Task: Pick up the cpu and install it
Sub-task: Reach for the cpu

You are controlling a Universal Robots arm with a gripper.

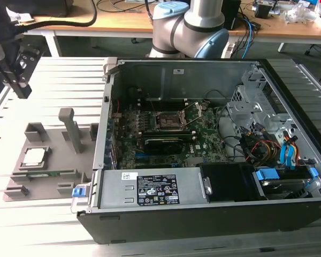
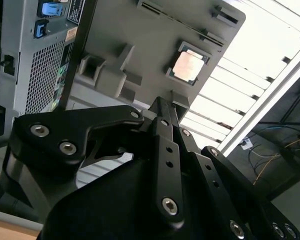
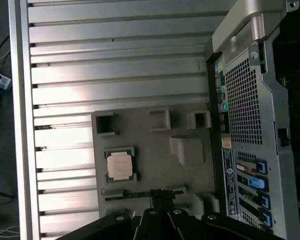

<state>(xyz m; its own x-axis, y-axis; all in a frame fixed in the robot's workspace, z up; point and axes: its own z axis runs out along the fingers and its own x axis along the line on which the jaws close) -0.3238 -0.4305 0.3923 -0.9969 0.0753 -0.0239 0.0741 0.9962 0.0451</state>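
Note:
The cpu (image 1: 33, 157) is a small square chip with a silver top, lying flat in a recess of the grey fixture plate (image 1: 53, 150) at the exterior view's left. Both wrist views look down on the cpu (image 2: 190, 66) (image 3: 120, 165) from a distance. My gripper (image 1: 22, 88) hangs in the air above the far left corner of the table, well apart from the chip. Its black fingers (image 2: 161, 107) (image 3: 160, 197) look shut with nothing between them. The dark cpu socket (image 1: 168, 120) sits on the motherboard inside the open computer case (image 1: 203, 214).
A long green memory stick (image 1: 45, 174) lies in a slot of the fixture plate just in front of the chip. Upright grey posts (image 1: 69, 128) rise from the plate. The case's metal side wall (image 1: 104, 123) stands between plate and motherboard. Cables and drive bays (image 1: 267, 144) crowd the case's right end.

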